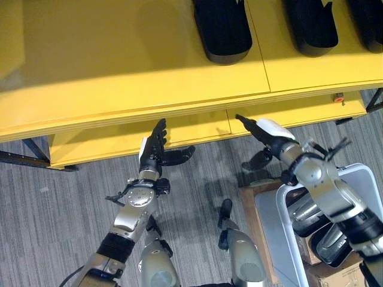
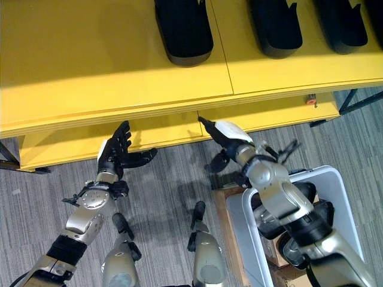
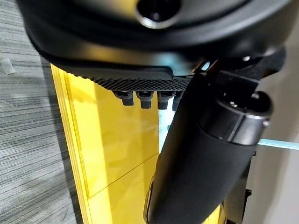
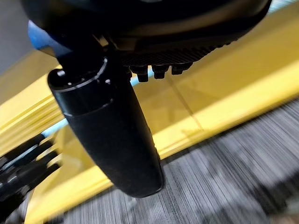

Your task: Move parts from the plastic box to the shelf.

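Note:
A yellow shelf (image 1: 131, 66) spans the far side, with four black parts (image 1: 221, 30) lying on its top board. At the lower right stands a white plastic box (image 1: 361, 172) holding dark and silver parts (image 1: 306, 214). My left hand (image 1: 157, 146) hangs open in front of the shelf's lower board, fingers straight and thumb spread, holding nothing. My right hand (image 1: 267, 134) is also open and empty, its fingers pointing at the shelf's lower edge, up and to the left of the box. In the right wrist view the thumb (image 4: 110, 135) stands out before the yellow boards.
The plastic box rests on a brown cardboard carton (image 1: 250, 206). The shelf's dark metal legs (image 1: 27, 156) reach the grey striped floor at far left and far right. A small red object (image 1: 339, 97) sits on the shelf's lower board at right.

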You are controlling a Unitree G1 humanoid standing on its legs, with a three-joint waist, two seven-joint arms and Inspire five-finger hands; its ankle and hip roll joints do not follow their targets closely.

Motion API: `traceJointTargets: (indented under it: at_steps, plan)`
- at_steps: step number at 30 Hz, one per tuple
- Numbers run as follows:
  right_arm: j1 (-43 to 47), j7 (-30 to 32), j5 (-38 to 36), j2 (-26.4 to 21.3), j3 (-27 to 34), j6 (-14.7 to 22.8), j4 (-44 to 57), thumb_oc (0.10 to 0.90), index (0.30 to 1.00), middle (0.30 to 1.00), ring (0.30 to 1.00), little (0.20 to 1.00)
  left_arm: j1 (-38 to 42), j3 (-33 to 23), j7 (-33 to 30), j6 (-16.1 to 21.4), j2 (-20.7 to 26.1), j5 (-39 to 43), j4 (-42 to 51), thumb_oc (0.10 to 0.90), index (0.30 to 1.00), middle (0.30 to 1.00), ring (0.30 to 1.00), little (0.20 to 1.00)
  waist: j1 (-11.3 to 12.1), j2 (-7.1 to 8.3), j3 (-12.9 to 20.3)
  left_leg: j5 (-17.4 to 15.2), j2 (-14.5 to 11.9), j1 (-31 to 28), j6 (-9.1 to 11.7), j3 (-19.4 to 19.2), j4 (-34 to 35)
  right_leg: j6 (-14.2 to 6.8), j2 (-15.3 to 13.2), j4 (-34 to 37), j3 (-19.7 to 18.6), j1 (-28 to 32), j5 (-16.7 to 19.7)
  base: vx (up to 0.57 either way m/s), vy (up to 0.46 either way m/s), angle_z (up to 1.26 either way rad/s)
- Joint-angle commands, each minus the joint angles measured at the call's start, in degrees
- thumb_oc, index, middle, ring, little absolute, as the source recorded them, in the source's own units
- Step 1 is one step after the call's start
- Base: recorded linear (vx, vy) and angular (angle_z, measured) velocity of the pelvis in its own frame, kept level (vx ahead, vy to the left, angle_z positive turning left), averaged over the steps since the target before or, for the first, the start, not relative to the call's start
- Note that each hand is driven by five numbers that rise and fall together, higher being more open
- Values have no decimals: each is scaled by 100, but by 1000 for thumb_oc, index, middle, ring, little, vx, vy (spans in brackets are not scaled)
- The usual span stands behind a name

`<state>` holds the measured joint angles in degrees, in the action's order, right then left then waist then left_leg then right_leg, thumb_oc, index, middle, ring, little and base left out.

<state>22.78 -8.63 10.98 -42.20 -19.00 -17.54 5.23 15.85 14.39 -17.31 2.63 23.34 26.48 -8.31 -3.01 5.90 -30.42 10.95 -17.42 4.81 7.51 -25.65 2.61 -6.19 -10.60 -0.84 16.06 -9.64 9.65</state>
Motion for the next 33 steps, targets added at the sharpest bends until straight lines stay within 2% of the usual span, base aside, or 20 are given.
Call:
traceJointTargets:
  at_steps: [1,2,4,5,7,9,10,13,14,15,16,17,20,21,23,25,27,30,31,33]
  plan:
    - [-564,802,-251,-29,631,561,573,900,1000,1000,1000,1000,-204,-464,-18,1156,-114,-250,1045,900,1000,1000,1000,1000,-180,77,798,-263,-53,-213,171,-149,-92,-65,59,-2,104,357,-566,13,128,-9]
    - [-965,932,-361,96,788,713,591,900,1000,1000,1000,1000,-372,-495,38,1236,-120,-197,1144,900,1000,1000,1000,1000,-196,58,864,-294,-18,-257,144,-157,-98,-71,49,35,73,414,-551,3,115,-12]
    - [-1292,1081,-446,260,945,689,550,900,1000,1000,1000,1000,-553,-528,399,1490,-119,-56,1244,900,1000,1000,1000,1000,-209,41,953,-346,24,-309,117,-168,-117,-83,34,71,46,478,-540,-27,132,-13]
    - [-1572,1200,-170,521,1040,727,330,900,1000,1000,1000,1000,-905,-576,862,1629,-167,203,1439,900,1000,1000,1000,1000,-183,2,1045,-429,103,-353,64,-141,-163,-95,7,157,39,580,-493,-63,125,-10]
    - [-1772,1213,-291,635,1084,715,201,900,1000,1000,1000,1000,-1245,-640,1256,1845,-75,639,1481,900,1000,1000,1000,1000,-136,-21,1054,-492,159,-350,19,-85,-201,-104,-29,166,38,607,-472,-109,133,-8]
    - [-2358,1308,-544,741,1282,878,140,900,1000,1000,1000,1000,-1870,-754,2232,2380,89,1194,1680,900,1000,1000,1000,1000,-82,-96,1011,-587,285,-386,-80,-2,-227,-154,-115,171,32,657,-424,-134,191,-3]
    - [-2621,1360,-385,848,1404,1040,78,900,1000,1000,1000,1000,-2110,-802,2710,2455,149,1202,1806,900,1000,1000,1000,1000,-69,-135,1010,-652,374,-420,-150,29,-237,-195,-162,205,5,696,-382,-94,198,2]
    - [-2846,1421,-414,841,1520,1085,-100,900,1000,1000,1000,1000,-2115,-665,3429,2289,301,1330,1843,900,1000,1000,1000,1000,-129,-177,1055,-859,555,-551,-319,29,-344,-369,-327,386,-81,798,-136,-45,194,11]
    - [-2825,1425,-403,827,1516,1067,-127,900,1000,1000,1000,1000,-2065,-629,3386,2275,316,1296,1821,900,1000,1000,1000,1000,-146,-177,1066,-886,571,-575,-334,17,-359,-406,-356,435,-97,813,-78,-15,217,15]
    - [-2709,1440,-378,770,1472,1027,-196,900,1000,1000,1000,1000,-1825,-468,3274,2200,359,1288,1768,900,1000,1000,1000,1000,-210,-178,1109,-957,603,-668,-366,-33,-369,-567,-491,557,-151,781,138,23,254,9]
    - [-2592,1405,-350,793,1378,935,-203,900,1000,1000,1000,1000,-1677,-348,3125,2015,332,1263,1810,900,1000,1000,1000,1000,-235,-194,1186,-938,543,-855,-319,-290,-341,-781,-713,584,99,623,393,31,228,4]
    - [-2584,1393,-339,798,1373,923,-196,900,1000,1000,1000,1000,-1675,-343,3082,2007,326,1244,1819,900,1000,1000,1000,1000,-221,-196,1187,-925,530,-883,-305,-336,-328,-791,-729,584,146,612,417,24,193,-13]
    - [-2442,1080,-12,922,1199,716,-50,900,1000,1000,1000,1000,-1832,-413,2380,1710,220,1099,1978,900,1000,1000,1000,1000,-15,-184,1307,-826,318,-1401,-134,-1212,-232,-860,-1125,516,1567,602,1065,-48,137,-97]
    - [-2435,1024,142,933,1145,681,24,900,1000,1000,1000,1000,-1871,-421,2293,1597,232,984,2025,900,1000,1000,1000,1000,-2,-201,1329,-869,365,-1471,-200,-1308,-202,-830,-1256,135,1687,598,1121,-136,159,-174]
    - [-2609,1151,213,856,1198,505,122,900,1000,1000,1000,1000,-1933,-513,2355,1508,319,1029,2080,900,1000,1000,1000,1000,-72,-257,1387,-901,468,-1306,-388,-1226,-258,-687,-1201,-724,1335,608,703,-156,80,-147]
    - [-2922,1483,95,757,1400,444,221,900,1000,1000,1000,1000,-2112,-681,2546,1615,417,1568,2160,900,1000,1000,1000,1000,-77,-381,1486,-857,398,-957,-568,-981,-405,-323,-982,-1808,875,608,-239,-146,-37,-54]
    - [-3002,1642,69,774,1523,396,281,900,1000,1000,1000,1000,-2411,-856,2712,1823,319,1751,2204,900,1000,1000,1000,1000,30,-449,1584,-748,297,-793,-586,-969,-412,-112,-801,-2215,889,809,-897,-121,-155,1]
    - [-2853,1504,150,785,1513,377,220,900,1000,1000,1000,1000,-2564,-1013,2802,1767,152,1920,2250,900,1000,1000,1000,1000,171,-294,1648,-722,118,-507,-449,-1157,-762,63,-428,-1292,1136,1369,-1335,-79,-377,-77]
    - [-2827,1411,235,732,1517,254,232,900,1000,1000,1000,1000,-2621,-1030,2883,1714,51,2212,2261,900,1000,1000,1000,1000,202,-218,1644,-650,-3,-364,-388,-1208,-887,152,-260,-947,1173,1609,-1375,-38,-437,-70]
    - [-2916,1467,308,659,1606,49,327,900,1000,1000,1000,1000,-2731,-1101,2955,1714,-20,2348,2294,900,1000,1000,1000,1000,174,-187,1645,-566,-58,-367,-317,-1212,-853,188,-121,-726,1153,1675,-1316,-14,-290,-52]
